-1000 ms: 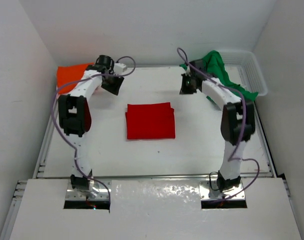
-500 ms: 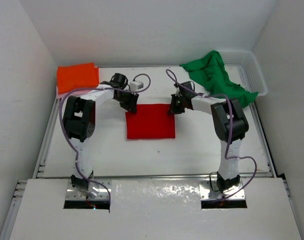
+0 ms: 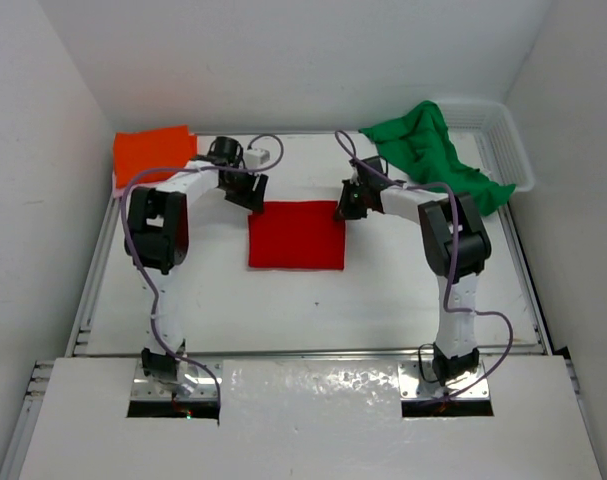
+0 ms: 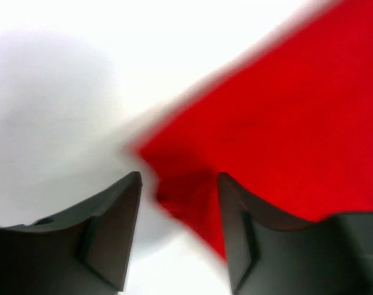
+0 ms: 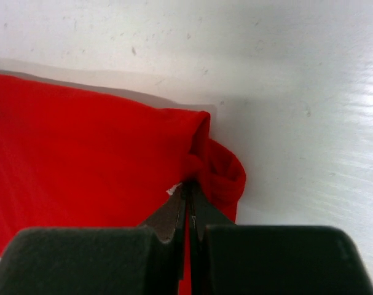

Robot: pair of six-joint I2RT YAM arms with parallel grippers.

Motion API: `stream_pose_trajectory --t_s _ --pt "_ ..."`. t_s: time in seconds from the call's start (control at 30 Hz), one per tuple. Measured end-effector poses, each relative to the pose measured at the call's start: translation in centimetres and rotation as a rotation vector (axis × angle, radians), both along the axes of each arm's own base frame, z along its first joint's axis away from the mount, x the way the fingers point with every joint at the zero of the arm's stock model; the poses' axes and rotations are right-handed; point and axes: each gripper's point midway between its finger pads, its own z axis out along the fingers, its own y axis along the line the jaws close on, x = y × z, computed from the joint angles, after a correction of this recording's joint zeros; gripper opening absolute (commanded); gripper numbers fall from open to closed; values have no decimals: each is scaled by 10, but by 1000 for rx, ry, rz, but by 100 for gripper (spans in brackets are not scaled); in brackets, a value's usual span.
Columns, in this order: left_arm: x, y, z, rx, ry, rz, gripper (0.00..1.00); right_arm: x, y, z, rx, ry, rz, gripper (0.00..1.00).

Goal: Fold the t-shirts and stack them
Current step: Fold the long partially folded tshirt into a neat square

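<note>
Two grippers meet the far corners of the red t-shirt (image 3: 296, 238), which lies mid-table (image 3: 283, 310) with bare surface around its edges. The left gripper (image 3: 251, 196) straddles one corner, jaws apart; the right gripper (image 3: 343, 210) pinches the other. The orange t-shirt (image 3: 155, 155) lies folded far-left. The green t-shirt (image 3: 423, 145) spills over the rim of the white basket (image 3: 511, 150).

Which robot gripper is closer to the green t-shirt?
Right. The right gripper pinches the far right corner of the folded red cloth t-shirt, on the side toward the crumpled green cloth t-shirt. The left gripper is at its far left corner, farther off.
</note>
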Motion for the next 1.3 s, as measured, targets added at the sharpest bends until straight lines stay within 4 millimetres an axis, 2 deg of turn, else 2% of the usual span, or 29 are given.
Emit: stream_pose_trajectory --t_s 0.07,0.1,0.17,0.2,0.23,0.3,0.37,0.43,0.53,0.57,0.6,0.67,0.73,0.77,0.83,0.9,0.97,1.0,1.07,1.17,1.23,1.3 --pt "19 13 13 19 -40 40 81 3 -3 1 -26 -1 2 0" --pt "28 20 20 23 -64 62 99 5 -6 2 -40 -4 1 0" --pt "46 37 41 27 -129 108 100 8 -14 5 -73 -3 -4 7" --pt "52 45 53 28 -158 131 100 11 -19 7 -89 -5 -8 21" --pt "55 52 63 28 -183 146 100 13 -24 9 -105 -5 -15 31" --pt "56 63 86 20 -223 167 100 16 -33 14 -135 -8 -12 42" --pt "51 65 107 -19 -242 153 100 14 -42 21 -158 -7 -13 44" --pt "39 54 122 -90 -233 106 100 7 -49 31 -176 -12 -14 47" --pt "21 48 128 -169 -185 75 100 -13 -55 47 -192 -19 -16 49" --pt "19 54 125 -118 -178 97 100 -20 -57 51 -201 -22 -17 49" --pt "22 69 120 -5 -201 133 100 -28 -59 54 -216 -17 -16 49" --pt "18 97 124 213 -294 177 100 -37 -63 55 -261 -10 -15 52" --pt "1 106 148 308 -339 209 98 -44 -65 52 -295 -5 -15 54" --pt "4 101 171 283 -390 233 93 -49 -67 49 -309 0 -15 56" --pt "19 99 209 185 -479 273 98 -59 -70 43 -334 12 -17 58" --pt "30 107 231 76 -531 297 96 -67 -74 39 -348 25 -23 59" --pt "31 117 219 51 -504 328 97 -70 -73 38 -346 28 -25 59" --pt "28 119 201 57 -467 338 98 -69 -72 39 -343 27 -26 59" --pt "11 99 151 46 -350 304 100 -68 -67 40 -331 16 -23 59" --pt "-50 50 58 -9 -76 228 100 -70 -53 41 -297 11 -11 58" --pt "-84 29 22 -37 74 203 100 -72 -45 38 -269 12 -10 58" --pt "-102 21 3 -70 171 225 100 -76 -40 33 -249 26 -9 57"
